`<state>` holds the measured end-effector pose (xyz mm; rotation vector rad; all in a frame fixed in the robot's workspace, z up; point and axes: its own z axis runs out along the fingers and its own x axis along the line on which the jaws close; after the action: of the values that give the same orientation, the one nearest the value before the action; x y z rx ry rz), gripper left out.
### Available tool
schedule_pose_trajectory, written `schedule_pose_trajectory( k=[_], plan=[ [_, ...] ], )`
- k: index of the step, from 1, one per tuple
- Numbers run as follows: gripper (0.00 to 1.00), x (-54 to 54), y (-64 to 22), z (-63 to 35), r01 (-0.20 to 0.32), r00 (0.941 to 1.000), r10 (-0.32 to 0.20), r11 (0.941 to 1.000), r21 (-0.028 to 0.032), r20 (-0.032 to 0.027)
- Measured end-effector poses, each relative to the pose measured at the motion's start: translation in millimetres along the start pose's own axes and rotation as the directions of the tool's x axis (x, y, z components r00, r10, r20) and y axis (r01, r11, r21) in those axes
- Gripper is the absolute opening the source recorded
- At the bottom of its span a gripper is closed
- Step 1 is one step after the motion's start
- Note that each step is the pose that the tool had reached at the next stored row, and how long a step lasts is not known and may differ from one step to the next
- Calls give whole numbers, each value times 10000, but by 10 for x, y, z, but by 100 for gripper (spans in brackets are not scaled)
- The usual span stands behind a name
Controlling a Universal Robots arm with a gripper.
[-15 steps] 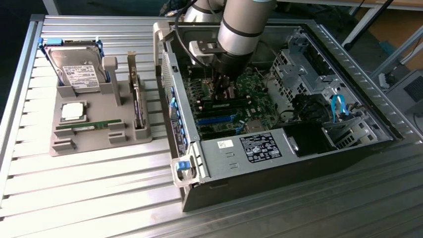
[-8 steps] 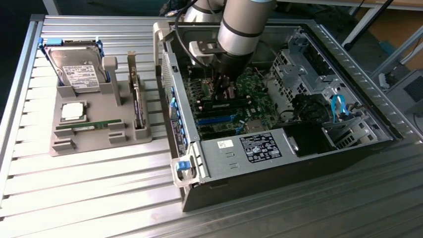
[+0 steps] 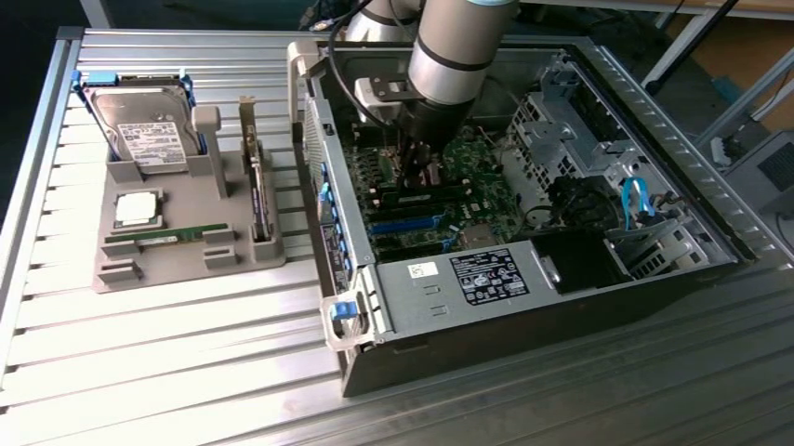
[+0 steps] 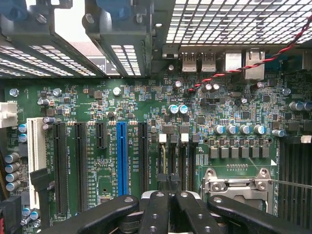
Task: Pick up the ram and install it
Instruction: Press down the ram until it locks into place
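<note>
Ribbed aluminium bench (image 3: 149, 334) carries an open PC case (image 3: 522, 307) w/ a grey parts tray (image 3: 186, 265) beside it, on the exterior view's left. One green ram stick (image 3: 165, 235) stands on edge in the tray, just below the silver CPU (image 3: 137, 208) (HDD (image 3: 145, 127) stands at the tray's far end). Arm reaches down into the case; gripper (image 4: 171, 190) is clenched, fingertips together right over the motherboard's (image 4: 146, 105) DIMM slots (image 4: 173, 156), next to the CPU socket (image 4: 237, 181); no stick sits betw. the fingers.
</note>
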<state>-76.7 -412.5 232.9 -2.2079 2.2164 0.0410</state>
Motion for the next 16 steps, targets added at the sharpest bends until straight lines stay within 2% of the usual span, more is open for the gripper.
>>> schedule_pose_trajectory(
  k=[16],
  plan=[
    [10, 2, 0, 19, 0, 10000, 0, 10000, 2, 4]
  ],
)
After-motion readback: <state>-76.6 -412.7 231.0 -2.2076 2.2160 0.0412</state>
